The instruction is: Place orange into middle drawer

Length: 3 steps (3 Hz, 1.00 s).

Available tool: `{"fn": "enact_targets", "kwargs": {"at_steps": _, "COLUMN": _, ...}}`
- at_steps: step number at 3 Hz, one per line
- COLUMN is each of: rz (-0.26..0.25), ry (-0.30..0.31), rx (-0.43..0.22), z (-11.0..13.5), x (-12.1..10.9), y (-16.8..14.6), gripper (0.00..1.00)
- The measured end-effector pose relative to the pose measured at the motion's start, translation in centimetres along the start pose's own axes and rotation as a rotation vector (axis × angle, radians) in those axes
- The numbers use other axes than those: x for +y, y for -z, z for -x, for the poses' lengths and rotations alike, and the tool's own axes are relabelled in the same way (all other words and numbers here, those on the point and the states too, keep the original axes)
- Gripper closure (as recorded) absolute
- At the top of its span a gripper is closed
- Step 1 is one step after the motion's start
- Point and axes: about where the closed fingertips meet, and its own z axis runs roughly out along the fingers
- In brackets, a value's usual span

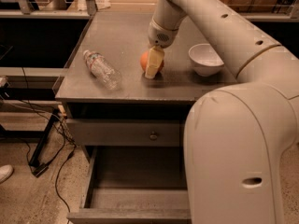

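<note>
The orange (pixel 145 59) rests on the grey cabinet top (pixel 117 31), near its middle front. My gripper (pixel 154 63) reaches down from above and is at the orange, its cream tip covering the fruit's right front side. The middle drawer (pixel 133 199) is pulled open low in the view, below the cabinet top, and its flat grey floor holds nothing that I can see. My arm's large cream body hides the drawer's right part.
A clear plastic bottle (pixel 101 69) lies on its side left of the orange. A white bowl (pixel 205 59) stands to the right. A closed drawer front with a round knob (pixel 153 136) sits above the open drawer. Cables (pixel 51 139) lie on the floor at left.
</note>
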Motion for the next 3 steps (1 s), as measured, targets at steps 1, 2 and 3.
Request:
{"fn": "enact_targets", "kwargs": {"at_steps": 1, "rz": 0.0, "ry": 0.0, "rx": 0.0, "z": 0.0, "x": 0.0, "y": 0.0, "gripper": 0.42}}
{"fn": "enact_targets", "kwargs": {"at_steps": 2, "rz": 0.0, "ry": 0.0, "rx": 0.0, "z": 0.0, "x": 0.0, "y": 0.0, "gripper": 0.66}}
{"fn": "enact_targets", "kwargs": {"at_steps": 3, "rz": 0.0, "ry": 0.0, "rx": -0.001, "z": 0.01, "x": 0.0, "y": 0.02, "gripper": 0.89}}
